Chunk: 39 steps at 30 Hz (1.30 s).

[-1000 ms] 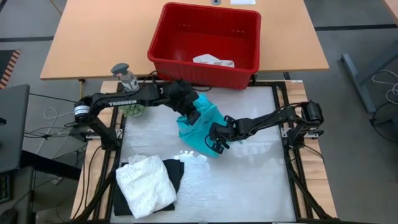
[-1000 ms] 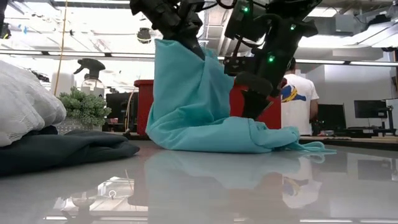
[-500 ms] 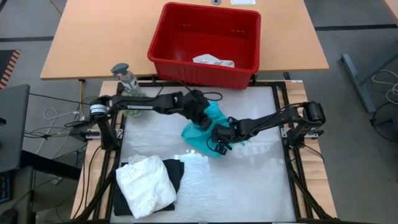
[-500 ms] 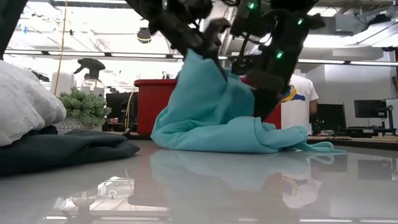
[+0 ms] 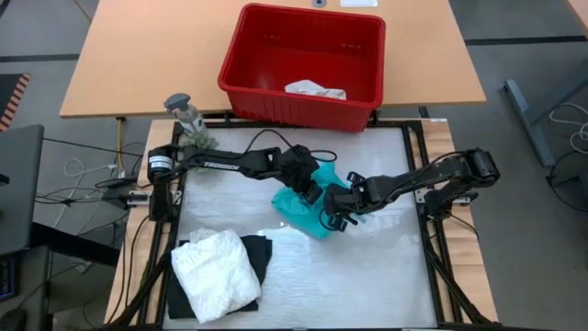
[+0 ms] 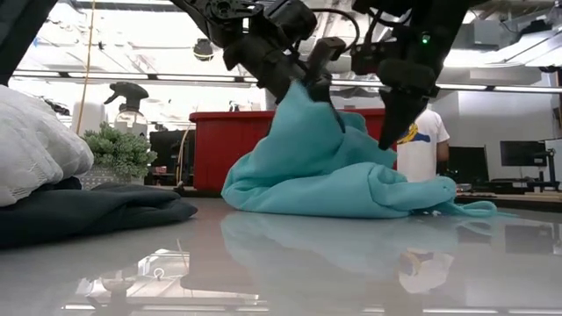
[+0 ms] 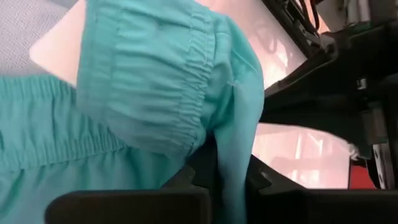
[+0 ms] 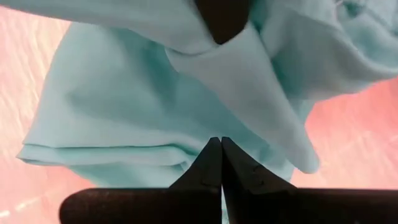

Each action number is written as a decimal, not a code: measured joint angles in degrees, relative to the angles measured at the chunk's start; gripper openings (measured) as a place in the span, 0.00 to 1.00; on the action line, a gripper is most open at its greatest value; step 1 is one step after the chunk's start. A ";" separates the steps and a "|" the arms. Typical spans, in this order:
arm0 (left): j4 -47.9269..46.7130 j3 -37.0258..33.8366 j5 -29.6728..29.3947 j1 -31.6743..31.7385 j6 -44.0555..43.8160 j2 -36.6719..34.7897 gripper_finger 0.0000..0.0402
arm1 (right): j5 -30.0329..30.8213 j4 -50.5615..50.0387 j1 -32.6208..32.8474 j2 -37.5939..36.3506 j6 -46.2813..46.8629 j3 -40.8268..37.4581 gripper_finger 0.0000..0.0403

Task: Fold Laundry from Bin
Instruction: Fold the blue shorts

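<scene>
The teal garment [image 5: 303,204] lies mid-table, near the red bin [image 5: 303,60]. The left gripper [image 5: 312,188] pinches its raised top; the right gripper [image 5: 333,217], fingers pressed together, sits at its right edge.

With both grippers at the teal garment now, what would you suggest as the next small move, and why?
Probably draw the left gripper outward to spread the teal garment. It is shut on a raised fold, while the rest lies bunched on the table. The right gripper is shut, apparently holding nothing.
</scene>
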 joint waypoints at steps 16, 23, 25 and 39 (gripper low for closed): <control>-0.36 1.16 8.98 -0.70 -1.22 -0.09 0.67 | 1.39 -4.45 1.55 -3.97 0.41 0.00 0.07; -3.78 9.01 10.88 -0.70 1.30 -0.13 0.73 | 3.37 -6.32 2.86 -9.89 2.46 0.00 0.07; -8.52 12.92 10.90 -0.70 4.14 -0.20 0.73 | 5.00 -6.17 3.20 -11.36 2.51 0.00 0.07; -68.89 37.76 -5.24 0.89 35.09 -3.83 0.68 | 1.24 26.43 -8.53 -5.30 -17.34 -4.76 0.05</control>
